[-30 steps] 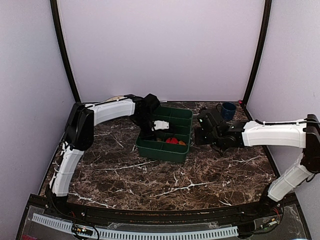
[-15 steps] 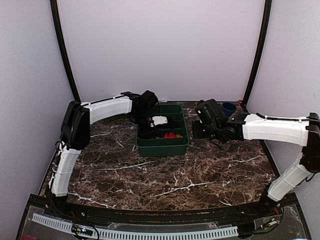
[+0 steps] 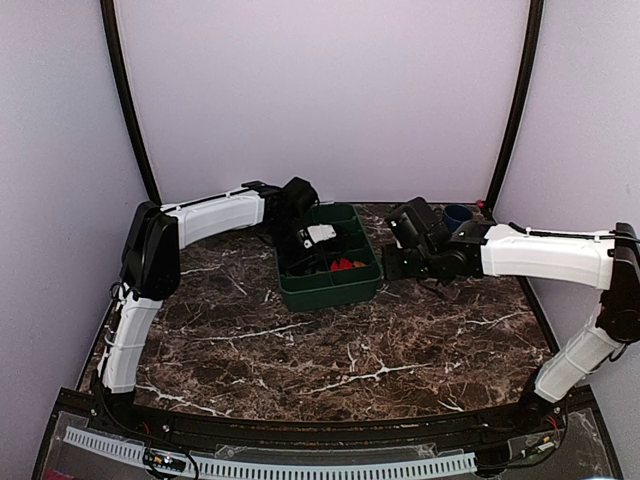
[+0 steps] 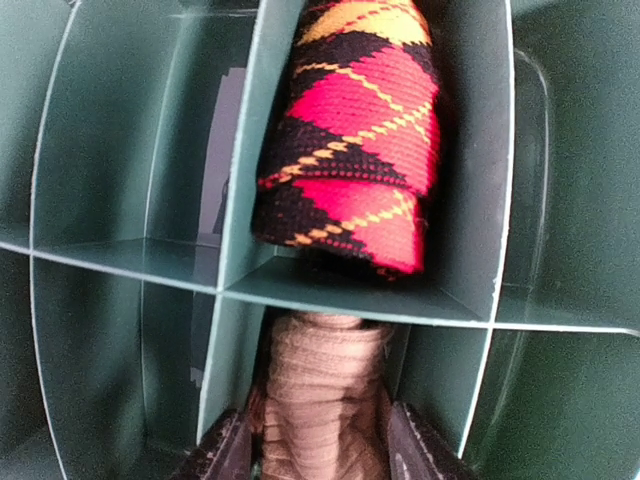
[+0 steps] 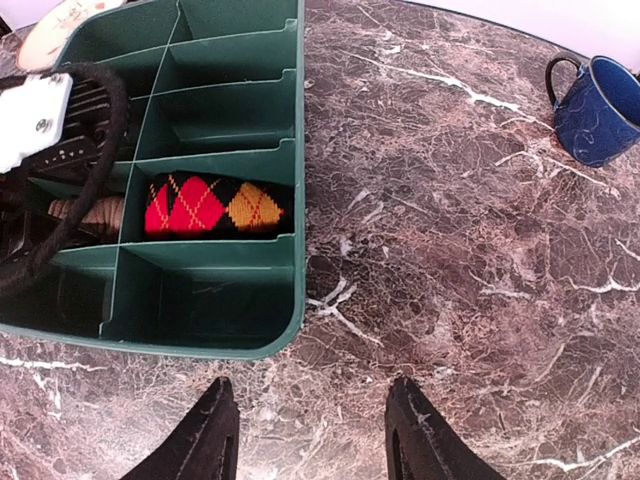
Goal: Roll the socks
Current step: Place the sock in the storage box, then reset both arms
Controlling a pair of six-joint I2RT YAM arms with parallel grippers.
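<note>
My left arm rises from its base at the near edge of the bench, bends high by the left edge, and runs its forearm across to the green divided bin. Its wrist drops into a left-hand cell. There my left tool stands part-open, one finger on each side of the rolled tan sock. I cannot tell whether they press it.

The rolled argyle sock lies in the next cell, toward the right edge, with a divider between the two.

My right arm stretches leftward from the right edge. My right tool hangs open and empty over bare marble, just beside the bin's near right corner.

The bin sits toward the far edge at mid-width. A blue mug stands near the far right corner, partly hidden behind my right arm from above. A beige plate peeks out beyond the bin's far left corner. The bin's dividers close in my left tool.

A second ago the bin lay nearer and skewed; now it is farther back and skewed the other way. My right arm has shifted left and back.
</note>
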